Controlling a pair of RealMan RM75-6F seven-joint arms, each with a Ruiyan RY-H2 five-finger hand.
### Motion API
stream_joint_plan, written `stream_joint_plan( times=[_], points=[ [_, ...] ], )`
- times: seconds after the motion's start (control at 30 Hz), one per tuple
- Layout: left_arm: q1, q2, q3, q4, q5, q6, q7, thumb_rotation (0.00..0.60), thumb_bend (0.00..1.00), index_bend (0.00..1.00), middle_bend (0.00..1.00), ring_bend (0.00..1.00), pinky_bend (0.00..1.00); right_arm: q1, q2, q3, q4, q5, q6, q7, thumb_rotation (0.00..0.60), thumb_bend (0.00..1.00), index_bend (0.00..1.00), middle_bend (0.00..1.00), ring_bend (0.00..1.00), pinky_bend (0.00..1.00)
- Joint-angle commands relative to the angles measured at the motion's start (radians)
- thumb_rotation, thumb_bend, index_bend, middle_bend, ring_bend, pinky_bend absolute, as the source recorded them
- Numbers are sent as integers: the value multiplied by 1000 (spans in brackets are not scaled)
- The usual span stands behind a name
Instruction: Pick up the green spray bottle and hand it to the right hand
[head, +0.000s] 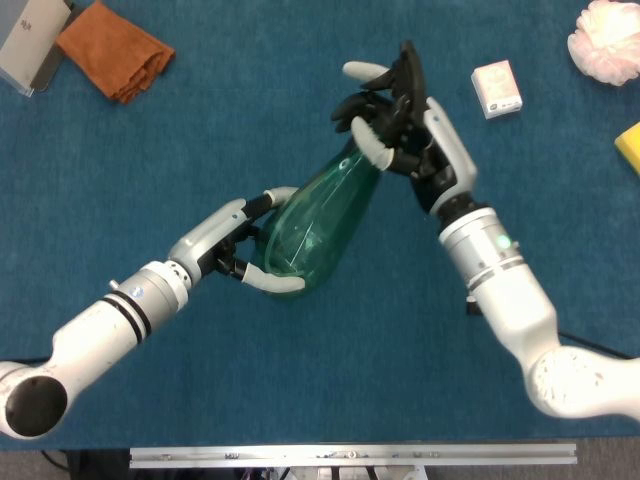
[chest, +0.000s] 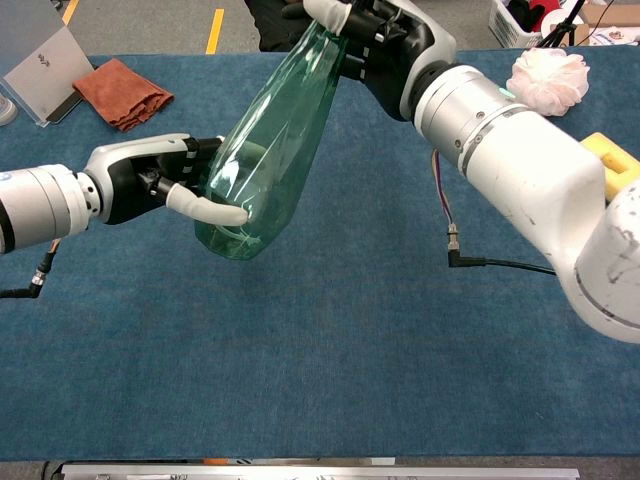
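The green spray bottle (head: 320, 225) (chest: 270, 150) hangs tilted above the blue table (head: 300, 380), base toward the lower left and narrow neck toward the upper right. My left hand (head: 245, 250) (chest: 170, 180) cups the wide base, with one finger over the top and the thumb under it. My right hand (head: 400, 125) (chest: 385, 40) grips the neck, its fingers wrapped around it. Both hands hold the bottle at once. The top of the neck is hidden by the right hand.
An orange cloth (head: 112, 48) (chest: 125, 92) and a grey stand (head: 30, 40) lie at the far left. On the right are a small white box (head: 497, 88), a white puff (head: 605, 40) (chest: 545, 80) and a yellow sponge (head: 630, 148). A black cable (chest: 500, 265) trails from the right arm.
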Motion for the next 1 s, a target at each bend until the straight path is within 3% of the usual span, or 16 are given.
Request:
stream_joint_plan(
  times=[0.03,0.47,0.67,1.0],
  points=[
    [7,25,-26,12,46,-49,-51,600,147,85,56,0,335,-3,20,16,-8,22,-15,7,600,767,272,476,691,591],
    [0,68,-61,43,157,-167,-123,600,147,0,0,0,173,-20,107,65,-7,65,-72,48,600,772,294,518,731,613],
    [-4,90,-67,60,186,-184,-132,600,145,0,0,0,161,-23,159,78,-5,66,-108,53,600,774,299,522,731,613],
    [16,138,-37,72,263,-117,-70,600,144,0,0,0,161,-62,284,27,-16,-4,-173,24,600,773,315,543,740,613]
  ],
)
